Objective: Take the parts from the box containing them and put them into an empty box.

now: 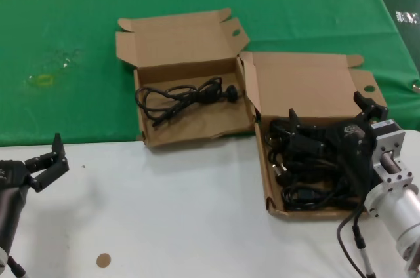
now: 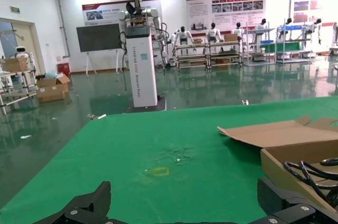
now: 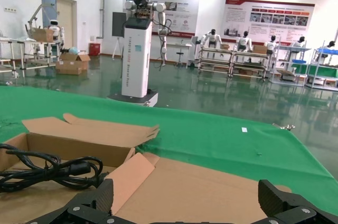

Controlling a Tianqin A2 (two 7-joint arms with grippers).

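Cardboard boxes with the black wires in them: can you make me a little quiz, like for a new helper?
1. True or false: in the head view, the left brown cardboard box holds just one looped black power cord.
2. Fill in: the open left gripper is over the ___ table, away from both boxes.
3. Which gripper is over the pile of black cords in the right brown cardboard box?
A. left gripper
B. right gripper, fingers open
C. both

Key: 1 true; 2 white; 3 B.
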